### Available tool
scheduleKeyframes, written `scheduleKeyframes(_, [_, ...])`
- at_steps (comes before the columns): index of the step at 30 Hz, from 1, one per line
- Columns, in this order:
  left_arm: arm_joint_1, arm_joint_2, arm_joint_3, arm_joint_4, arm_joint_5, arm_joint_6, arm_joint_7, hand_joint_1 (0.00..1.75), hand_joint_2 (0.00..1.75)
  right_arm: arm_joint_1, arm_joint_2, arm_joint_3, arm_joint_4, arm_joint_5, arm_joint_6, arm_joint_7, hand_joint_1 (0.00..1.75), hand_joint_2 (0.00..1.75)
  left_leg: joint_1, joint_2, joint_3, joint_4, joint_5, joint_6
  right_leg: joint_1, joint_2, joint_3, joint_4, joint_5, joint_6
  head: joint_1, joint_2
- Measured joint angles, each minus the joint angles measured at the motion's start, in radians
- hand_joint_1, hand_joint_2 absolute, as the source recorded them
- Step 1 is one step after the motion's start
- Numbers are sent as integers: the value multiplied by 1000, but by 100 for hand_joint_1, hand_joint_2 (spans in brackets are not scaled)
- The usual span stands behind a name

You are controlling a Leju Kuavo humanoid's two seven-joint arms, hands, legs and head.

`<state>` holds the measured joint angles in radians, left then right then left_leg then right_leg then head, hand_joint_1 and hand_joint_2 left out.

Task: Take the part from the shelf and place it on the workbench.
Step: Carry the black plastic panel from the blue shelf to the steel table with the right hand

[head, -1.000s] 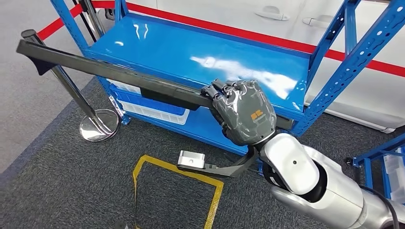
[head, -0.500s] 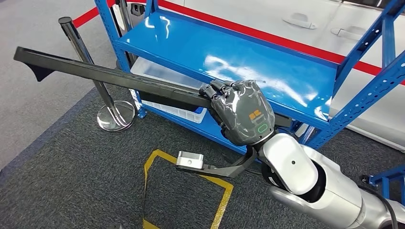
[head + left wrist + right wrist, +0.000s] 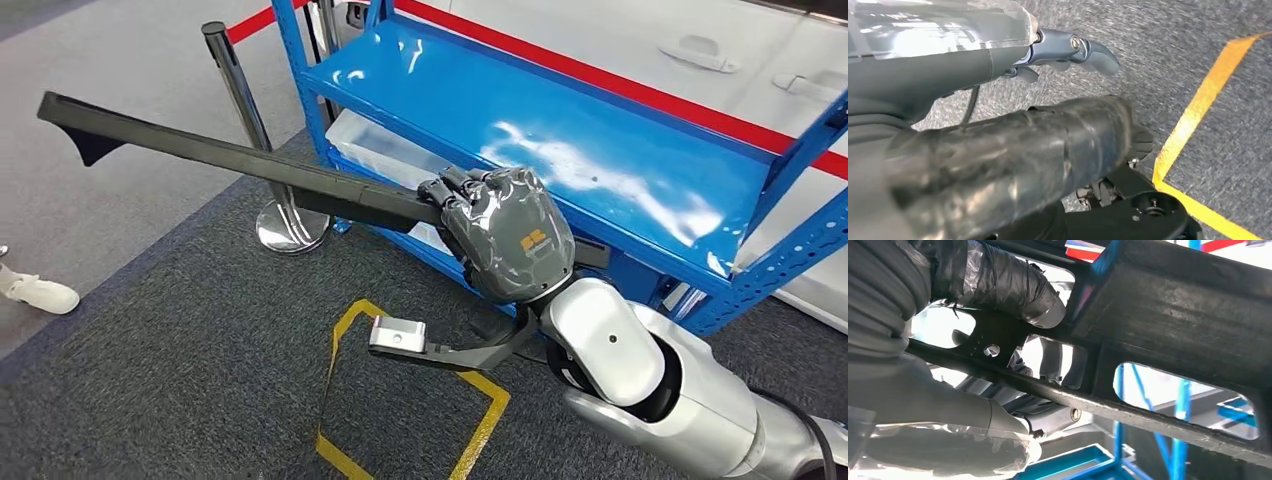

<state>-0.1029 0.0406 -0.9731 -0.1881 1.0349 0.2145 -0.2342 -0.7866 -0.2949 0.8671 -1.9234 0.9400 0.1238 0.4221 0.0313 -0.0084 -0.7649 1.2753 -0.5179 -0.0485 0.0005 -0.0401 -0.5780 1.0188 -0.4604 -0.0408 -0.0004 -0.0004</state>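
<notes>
Your right hand (image 3: 508,245) is clenched around the long black part (image 3: 230,160), gripping near one end so most of the bar sticks out well past the fingers to the hand's left, with a short stub showing on its other side. The part is off the blue shelf (image 3: 560,150) now, held in the air in front of it and above the carpet. Over the last second the whole scene slid rightward in the head view while hand and part kept the same spot, so that's you turning left, not the shelf moving; the metal post (image 3: 250,110) now sits behind the bar, and a white shoe (image 3: 38,294) has come into view far off to the hand's left. Pickup looks done, you're in the carry-and-turn phase; no workbench in sight yet. Left hand (image 3: 998,150): hangs over the carpet by the yellow floor tape (image 3: 1193,115), nothing in it that I can see, but whether the fingers are spread or curled, cannot tell. Watch the long free end near that post as you swing.
</notes>
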Motion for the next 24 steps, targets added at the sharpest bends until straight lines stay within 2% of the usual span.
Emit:
scheduleKeyframes(1, [0, 1, 0, 0, 0, -1, 1, 0, 0, 2, 0, 0, 0, 0, 1, 0, 175, 175, 0, 6, 28, -40, 24, -1, 0, -12, -2, 4, -2, 1, 0, 0])
scheduleKeyframes(2, [1, 2, 0, 0, -1, -1, 1, 0, 0, 2, 0, 0, 0, -1, 2, -1, 175, 175, 0, 20, 66, -104, 49, -1, 0, -23, -3, 9, -5, 4, 0, 0])
scheduleKeyframes(4, [0, 4, 0, 0, -1, -2, 2, 0, 0, 2, 0, 0, 0, -3, 2, -1, 175, 175, -9, 50, 125, -209, 77, 9, 6, -41, -7, 20, -12, 12, 0, 0])
scheduleKeyframes(5, [0, 5, 0, 0, 0, -3, 3, 0, 0, 2, 0, 0, 1, -5, 2, -1, 175, 175, -13, 56, 133, -229, 77, 18, 9, -50, -8, 23, -14, 15, 0, 0])
scheduleKeyframes(7, [1, 6, 0, 0, 0, -3, 5, 0, 0, 1, 0, 0, 1, -8, 3, -3, 175, 175, -14, 40, 131, -234, 81, 35, 14, -66, -9, 23, -14, 22, 1, 0])
scheduleKeyframes(8, [3, 7, 0, 0, 1, -3, 7, 0, 0, 0, 0, 0, 1, -9, 4, -3, 175, 175, -12, 31, 131, -239, 84, 42, 12, -62, -10, 26, -20, 26, 1, 0])
scheduleKeyframes(10, [4, 7, 0, 0, 2, -3, 10, 0, 0, -2, 0, 0, 1, -11, 7, -3, 175, 175, -6, 15, 131, -248, 92, 54, 6, -21, -29, 74, -57, 37, 3, 0])
scheduleKeyframes(11, [4, 8, 0, 0, 2, -3, 10, 0, 0, -2, 0, 0, 1, -12, 8, -3, 175, 175, -4, 6, 130, -250, 95, 58, 2, 7, -52, 127, -89, 42, 5, 0])
scheduleKeyframes(12, [2, 8, 0, 0, 2, -3, 11, 0, 0, -1, -1, 0, 1, -13, 9, -3, 175, 175, -4, -3, 128, -250, 97, 61, 0, 25, -81, 192, -120, 45, 6, 0])
scheduleKeyframes(13, [1, 8, 0, 0, 3, -3, 12, 0, 0, 1, -1, 0, 2, -14, 10, -3, 175, 175, -4, -14, 127, -251, 98, 63, -2, 33, -108, 250, -140, 48, 7, 0])
scheduleKeyframes(14, [1, 9, 0, 0, 3, -3, 12, 0, 0, 3, -1, 0, 3, -15, 12, -3, 175, 175, -3, -25, 126, -250, 99, 63, -4, 36, -123, 283, -144, 49, 7, 0])
scheduleKeyframes(15, [2, 9, 0, 0, 4, -3, 13, 0, 0, 4, -1, 0, 4, -15, 13, -3, 175, 175, -3, -38, 126, -250, 99, 63, -5, 38, -120, 276, -126, 48, 7, 0])
scheduleKeyframes(16, [2, 9, 0, 0, 4, -2, 13, 0, 0, 4, -1, 0, 5, -15, 14, -2, 175, 175, -3, -51, 127, -250, 100, 62, -5, 44, -100, 232, -92, 45, 7, 0])
scheduleKeyframes(18, [2, 8, 0, 0, 5, -2, 13, 0, 0, 0, -1, 0, 5, -15, 17, -2, 175, 175, -2, -75, 126, -250, 103, 58, -6, 86, -42, 104, -21, 33, 6, 0])
scheduleKeyframes(19, [0, 8, 0, 0, 5, -2, 13, 0, 0, -3, -1, 0, 6, -15, 18, -2, 175, 175, 0, -85, 122, -250, 106, 53, -6, 107, -22, 59, -3, 29, 7, 0])
scheduleKeyframes(20, [-1, 7, 0, 0, 5, -2, 14, 0, 0, -5, -1, 0, 6, -15, 18, -2, 175, 175, 2, -96, 117, -251, 109, 46, -5, 120, -13, 36, 4, 25, 7, 0])
scheduleKeyframes(21, [-1, 7, 0, 0, 5, -1, 14, 0, 0, -6, -1, 0, 6, -15, 19, -2, 175, 175, 5, -107, 113, -254, 115, 38, -4, 120, -9, 29, 4, 23, 9, 0])
scheduleKeyframes(22, [1, 8, 0, 0, 5, -1, 14, 0, 0, -9, -1, 0, 6, -15, 19, -1, 175, 175, 7, -117, 110, -259, 119, 31, -4, 106, -5, 15, 5, 21, 12, 0])
scheduleKeyframes(23, [3, 9, 0, 0, 5, 0, 14, 0, 0, -10, 0, 0, 6, -15, 20, -1, 175, 175, 5, -106, 106, -260, 119, 25, -6, 91, 1, 0, 7, 18, 11, 0])
scheduleKeyframes(24, [4, 10, 0, 0, 5, 0, 15, 0, 0, -12, 0, 1, 6, -15, 20, -1, 175, 175, 2, -83, 98, -248, 109, 20, -9, 77, 8, -15, 10, 14, 10, 0])
